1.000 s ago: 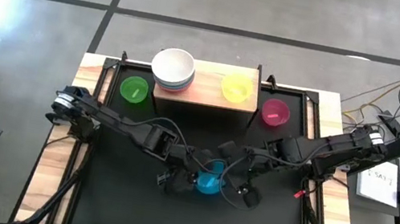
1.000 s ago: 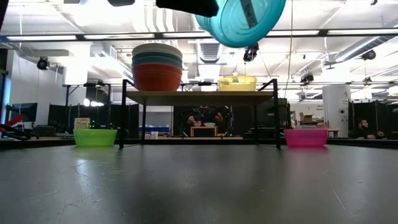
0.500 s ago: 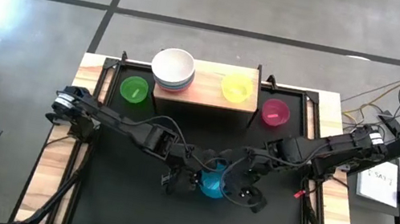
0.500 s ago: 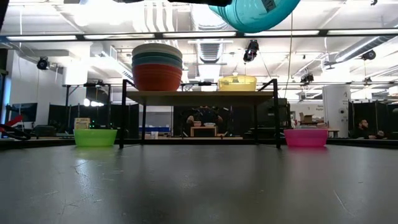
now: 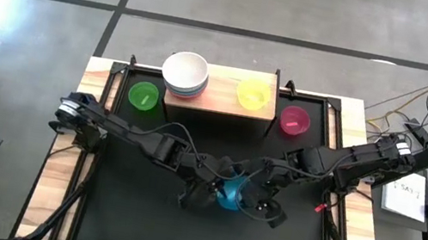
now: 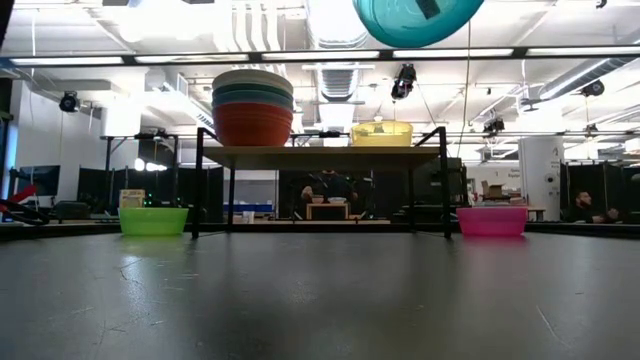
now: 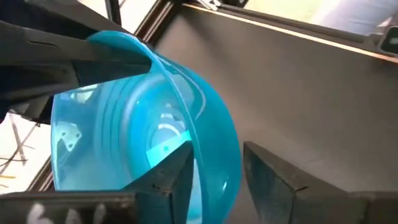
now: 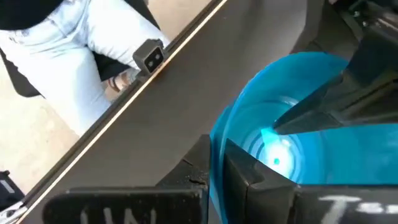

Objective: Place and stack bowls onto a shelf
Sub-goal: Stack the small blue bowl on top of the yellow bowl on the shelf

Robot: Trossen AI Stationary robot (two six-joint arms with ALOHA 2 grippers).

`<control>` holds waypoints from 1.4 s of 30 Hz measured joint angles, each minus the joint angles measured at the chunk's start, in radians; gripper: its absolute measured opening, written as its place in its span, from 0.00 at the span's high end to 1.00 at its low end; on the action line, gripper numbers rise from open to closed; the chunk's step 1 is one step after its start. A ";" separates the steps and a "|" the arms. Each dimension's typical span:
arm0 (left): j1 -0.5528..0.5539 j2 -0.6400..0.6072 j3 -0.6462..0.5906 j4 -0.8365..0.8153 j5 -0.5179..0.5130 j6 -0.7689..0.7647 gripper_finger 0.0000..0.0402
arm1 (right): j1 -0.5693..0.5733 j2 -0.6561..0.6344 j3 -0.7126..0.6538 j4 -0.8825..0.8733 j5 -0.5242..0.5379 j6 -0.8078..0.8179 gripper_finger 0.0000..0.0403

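A blue bowl hangs in the air over the middle of the table, high up in the low view. My right gripper is shut on its rim from the right. My left gripper is open at the bowl's left side, one finger inside the wall and one outside. On the shelf a stack of several larger bowls rests at the left and a yellow bowl at the right. A green bowl and a pink bowl sit on the table beside the shelf. My right gripper pinches the bowl's rim, one finger inside the wall and one outside. It comes from the table's right, slanting down. The bowl is lifted clear of the table and tilted. My left gripper's fingers straddle the opposite wall; whether they touch it I cannot tell.
The shelf stands on thin black legs at the table's far side, with the stack and yellow bowl on top. The green bowl and pink bowl flank it. A person's legs show beyond the table's near edge.
My right gripper has taken hold of the blue bowl's rim. The bowl has tipped, its bottom turning from the table's near edge to more downward, and has shifted a little up and toward the table's right. My left wrist has tipped upward.
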 joint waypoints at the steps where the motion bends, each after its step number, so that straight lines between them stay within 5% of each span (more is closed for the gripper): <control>1: 0.000 0.000 0.000 0.006 -0.011 0.001 0.69 | -0.003 0.000 0.001 -0.013 0.005 0.002 0.98; 6: 0.008 -0.002 0.013 0.074 -0.058 0.039 0.68 | -0.014 0.007 -0.003 -0.131 0.089 0.044 0.98; 12: 0.022 -0.004 0.070 0.060 -0.232 0.053 0.68 | -0.048 0.005 -0.001 -0.235 0.154 0.080 0.98; 23: 0.044 -0.006 0.085 -0.209 -0.431 -0.038 0.68 | -0.183 -0.063 -0.002 -0.378 0.476 -0.013 0.98; 38: 0.036 -0.106 0.083 -0.354 -0.451 -0.217 0.68 | -0.683 -0.079 -0.001 0.021 0.419 -0.192 0.98; 42: 0.036 -0.128 0.083 -0.381 -0.451 -0.250 0.68 | -0.734 -0.072 -0.001 0.070 0.308 -0.166 0.98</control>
